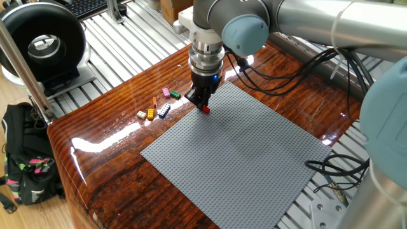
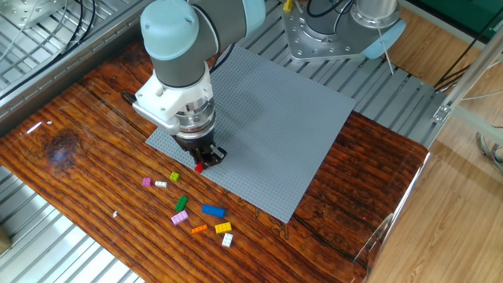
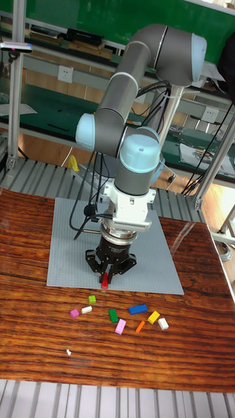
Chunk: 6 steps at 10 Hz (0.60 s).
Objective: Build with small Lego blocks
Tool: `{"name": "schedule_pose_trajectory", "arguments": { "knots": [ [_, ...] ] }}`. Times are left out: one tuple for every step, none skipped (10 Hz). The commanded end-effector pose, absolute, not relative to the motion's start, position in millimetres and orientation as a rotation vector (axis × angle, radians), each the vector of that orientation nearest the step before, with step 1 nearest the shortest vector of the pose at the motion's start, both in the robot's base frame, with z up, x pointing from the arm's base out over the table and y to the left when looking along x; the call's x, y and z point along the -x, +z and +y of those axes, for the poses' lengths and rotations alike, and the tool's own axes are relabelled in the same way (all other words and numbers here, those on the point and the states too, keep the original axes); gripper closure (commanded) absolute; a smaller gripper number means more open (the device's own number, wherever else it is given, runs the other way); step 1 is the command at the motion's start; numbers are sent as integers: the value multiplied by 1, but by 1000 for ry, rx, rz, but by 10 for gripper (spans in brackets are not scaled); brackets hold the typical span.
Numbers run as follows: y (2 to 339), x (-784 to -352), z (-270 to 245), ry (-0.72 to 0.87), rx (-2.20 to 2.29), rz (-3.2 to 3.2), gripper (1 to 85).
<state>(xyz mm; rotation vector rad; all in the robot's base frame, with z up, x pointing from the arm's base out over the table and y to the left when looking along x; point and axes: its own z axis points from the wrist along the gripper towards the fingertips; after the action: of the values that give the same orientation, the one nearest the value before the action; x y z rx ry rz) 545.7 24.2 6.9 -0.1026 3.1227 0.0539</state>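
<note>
My gripper (image 2: 200, 164) (image 1: 204, 107) (image 3: 105, 279) is shut on a small red Lego block (image 2: 198, 167) (image 1: 206, 109) (image 3: 104, 282) and holds it at the near edge of the grey baseplate (image 2: 275, 126) (image 1: 235, 152) (image 3: 156, 261). Whether the block touches the studs is unclear. Several loose small Lego blocks lie on the wooden table beside the plate: a blue one (image 2: 213, 211) (image 3: 137, 309), a yellow one (image 2: 223, 228), a green one (image 2: 181, 203) and a pink one (image 2: 180, 218).
The wooden table (image 2: 78, 157) carries the baseplate. Ribbed metal surrounds it. A black round device (image 1: 44, 44) and a black bag (image 1: 25, 165) stand off the table's left side. Black cables (image 1: 324, 168) trail near the plate's right corner.
</note>
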Motion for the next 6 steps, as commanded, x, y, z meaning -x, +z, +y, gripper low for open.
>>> {"name": "schedule_pose_trajectory", "arguments": {
  "knots": [
    [10, -546, 24, 63, 92, 3122, 837],
    [8, -546, 24, 61, 92, 3123, 837],
    [6, -547, 24, 60, 92, 3121, 837],
    [6, -547, 23, 56, 94, 3120, 837],
    [6, -547, 24, 60, 94, 3119, 837],
    [7, -547, 24, 58, 94, 3119, 837]
  ]
}}
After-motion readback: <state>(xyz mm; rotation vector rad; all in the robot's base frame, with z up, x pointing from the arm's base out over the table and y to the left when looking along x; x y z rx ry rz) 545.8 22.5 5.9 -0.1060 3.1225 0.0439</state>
